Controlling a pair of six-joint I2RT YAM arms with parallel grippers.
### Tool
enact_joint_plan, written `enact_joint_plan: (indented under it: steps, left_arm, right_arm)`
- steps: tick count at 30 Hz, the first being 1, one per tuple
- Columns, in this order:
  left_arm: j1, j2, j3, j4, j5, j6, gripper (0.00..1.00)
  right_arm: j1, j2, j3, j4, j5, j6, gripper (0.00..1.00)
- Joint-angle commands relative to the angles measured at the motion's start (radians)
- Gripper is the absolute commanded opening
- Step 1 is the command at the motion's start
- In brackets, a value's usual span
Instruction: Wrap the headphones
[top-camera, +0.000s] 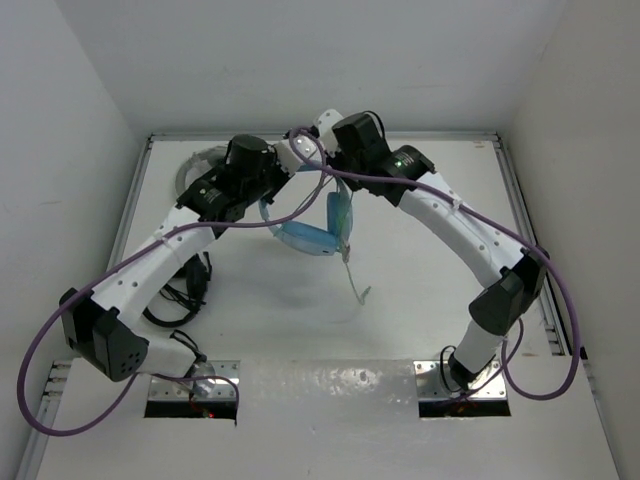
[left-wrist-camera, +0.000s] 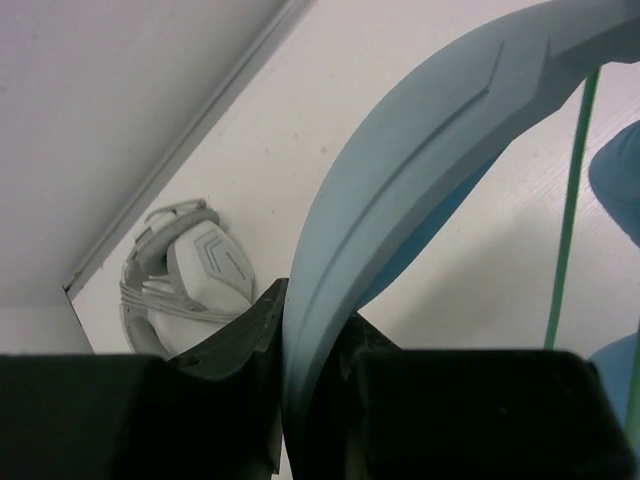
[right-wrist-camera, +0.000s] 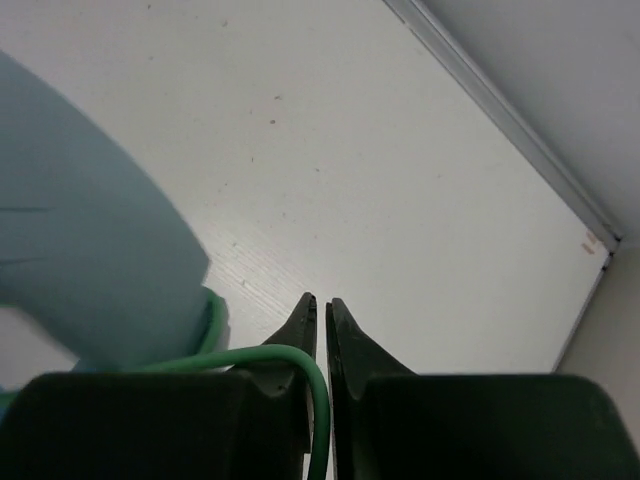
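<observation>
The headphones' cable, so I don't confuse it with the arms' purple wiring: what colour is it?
Green; the cable shows best in the right wrist view.

Two units, left arm (top-camera: 150, 265) and right arm (top-camera: 470, 230): white link shells, black joint housings, loose purple cables (top-camera: 40, 350); green LED (top-camera: 398, 157) near right wrist; black tapered right gripper (right-wrist-camera: 321, 303).

I see light blue headphones (top-camera: 305, 238), deeper blue inside the band, with a thin pale green cable (right-wrist-camera: 290, 352). The left hand (left-wrist-camera: 312, 320) and right hand (right-wrist-camera: 321, 305) are black. Another headset (left-wrist-camera: 190, 275) is grey-white. The surface (top-camera: 400, 300) is white with faint specks. The arms (top-camera: 150, 265) are white with black joints.
</observation>
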Motion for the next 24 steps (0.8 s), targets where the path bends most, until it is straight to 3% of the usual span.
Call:
enact_joint_plan:
  steps: [1, 2, 7, 9, 15, 16, 18, 19, 22, 24]
  left_arm:
    - [-0.005, -0.036, 0.065, -0.184, 0.058, 0.015, 0.00]
    - [-0.005, -0.039, 0.065, -0.194, 0.069, 0.017, 0.00]
    - [-0.005, -0.032, 0.054, -0.177, 0.009, 0.006, 0.00]
    - [-0.005, -0.023, 0.070, -0.174, -0.015, 0.000, 0.00]
    - [-0.005, -0.018, 0.146, -0.218, 0.122, 0.009, 0.00]
    - [-0.005, -0.013, 0.169, -0.227, 0.133, -0.012, 0.00]
    - [-0.004, -0.006, 0.203, -0.263, 0.176, -0.046, 0.00]
    - [-0.005, -0.004, 0.234, -0.273, 0.202, -0.060, 0.00]
    - [-0.002, 0.007, 0.295, -0.310, 0.296, -0.126, 0.00]
    - [-0.002, 0.023, 0.337, -0.341, 0.354, -0.187, 0.00]
  right_arm:
    - [-0.179, -0.077, -0.043, 0.160, 0.026, 0.048, 0.05]
    - [-0.190, -0.100, -0.065, 0.191, -0.021, 0.050, 0.00]
    - [-0.199, -0.125, -0.093, 0.295, -0.142, -0.001, 0.00]
    - [-0.199, -0.136, -0.100, 0.289, -0.120, -0.010, 0.10]
    - [-0.228, -0.111, -0.180, 0.346, -0.152, -0.078, 0.11]
    - [-0.250, -0.104, -0.180, 0.349, -0.175, -0.059, 0.22]
    - [-0.282, -0.094, -0.200, 0.390, -0.275, -0.024, 0.27]
    - [-0.320, -0.094, -0.236, 0.415, -0.313, 0.025, 0.38]
    - [-0.368, -0.103, -0.325, 0.524, -0.503, 0.094, 0.40]
    - [-0.370, -0.113, -0.378, 0.620, -0.634, 0.120, 0.48]
